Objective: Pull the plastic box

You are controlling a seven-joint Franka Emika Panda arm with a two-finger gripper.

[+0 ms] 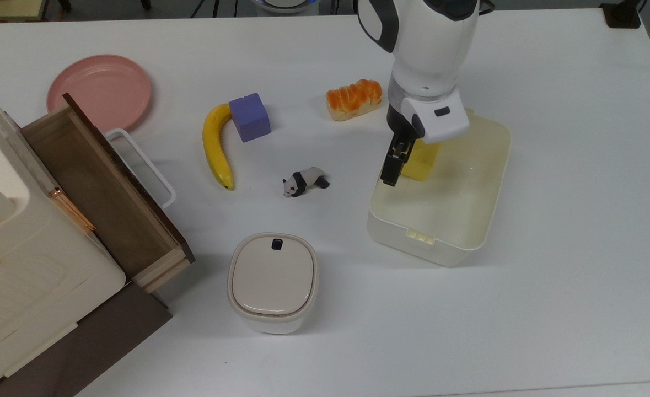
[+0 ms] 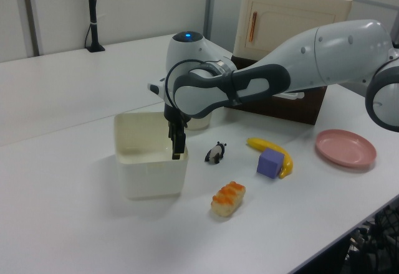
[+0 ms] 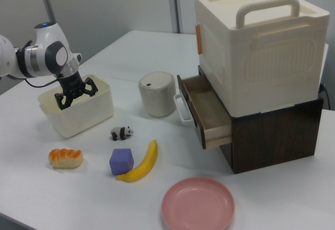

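A robot gripper with fingers spread wide dips into the plastic box, near a yellow block, on a white bench

A banana touches a purple cube, near a panda figurine and what looks like bread.

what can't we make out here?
1. Whether the gripper touches the plastic box wall: the top view sees it edge-on, and in the left view it overlaps the wall.
2. Full shape of the yellow block in the box: top view, partly covered by the robot wrist.
3. Cabinet: cut off by the top view's left edge.
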